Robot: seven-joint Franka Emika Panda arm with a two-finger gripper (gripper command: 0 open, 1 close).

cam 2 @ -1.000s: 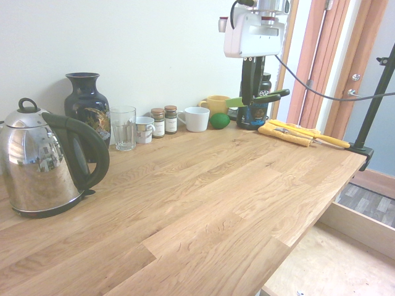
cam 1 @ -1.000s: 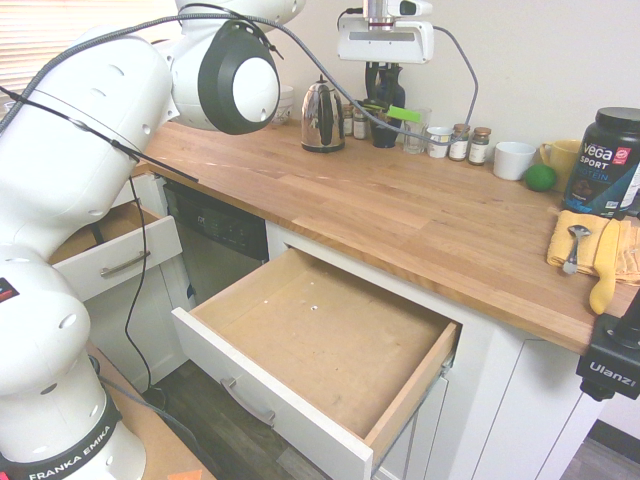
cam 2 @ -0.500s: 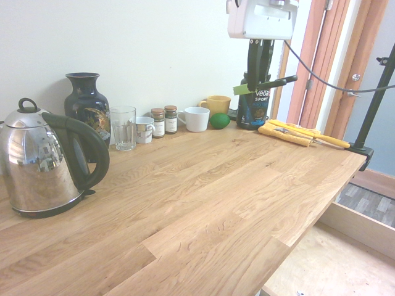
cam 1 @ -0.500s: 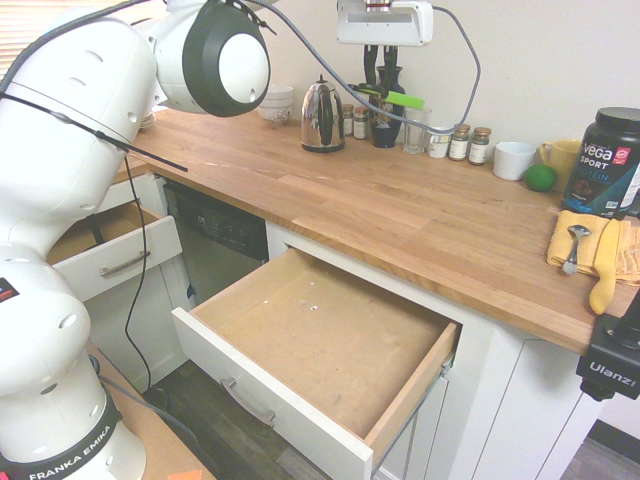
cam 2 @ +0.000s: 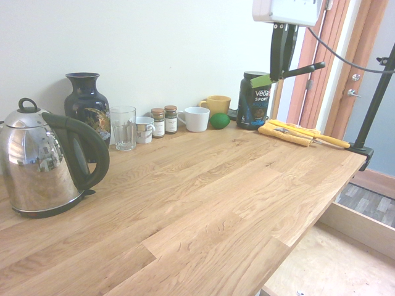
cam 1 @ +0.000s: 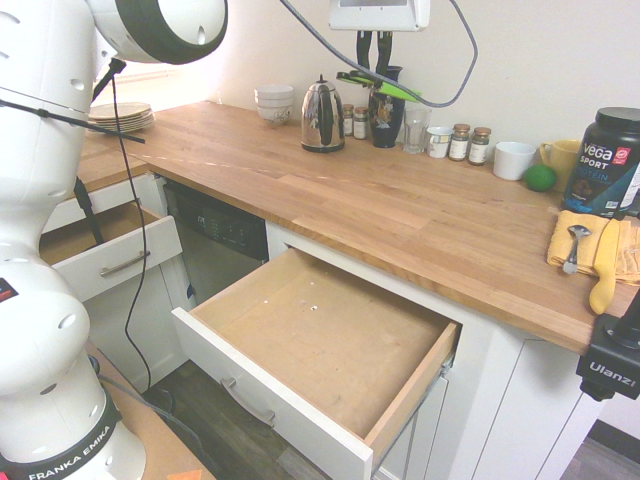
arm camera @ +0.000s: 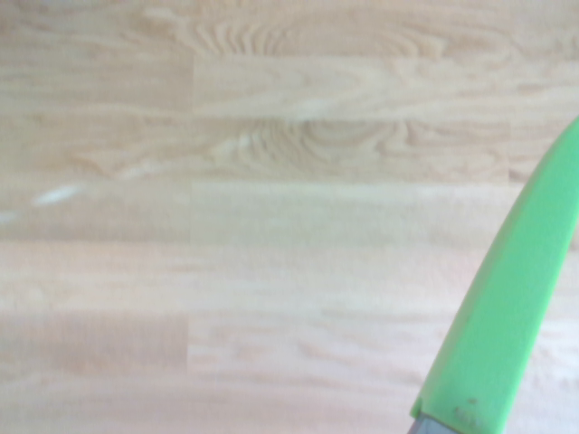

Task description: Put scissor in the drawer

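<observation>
High above the middle of the wooden counter (cam 1: pixel 400 210), my gripper (cam 1: pixel 372 76) is shut on the scissor (cam 1: pixel 378 86). The scissor hangs roughly level, its green blade cover (cam 1: pixel 402 93) pointing one way and its black handle (cam 1: pixel 350 78) the other. The second exterior view shows the same grip (cam 2: pixel 281 73), with the green cover (cam 2: pixel 260 81) and the dark handle (cam 2: pixel 305 68) on either side of it. The cover (arm camera: pixel 507 307) crosses the wrist view over bare wood. The drawer (cam 1: pixel 330 340) stands pulled out below the counter's front edge, with nothing on its wooden bottom.
Along the back wall stand a kettle (cam 1: pixel 322 117), a dark vase (cam 2: pixel 87 105), a glass (cam 2: pixel 123 127), spice jars (cam 1: pixel 470 144), mugs (cam 1: pixel 513 160), a lime (cam 1: pixel 540 177) and a supplement tub (cam 1: pixel 608 160). A yellow cloth with a spoon (cam 1: pixel 590 250) lies at right. A smaller drawer (cam 1: pixel 115 255) is open at left.
The gripper has risen well above the counter with the scissor still in its grip, and has drifted toward the front of the counter.
</observation>
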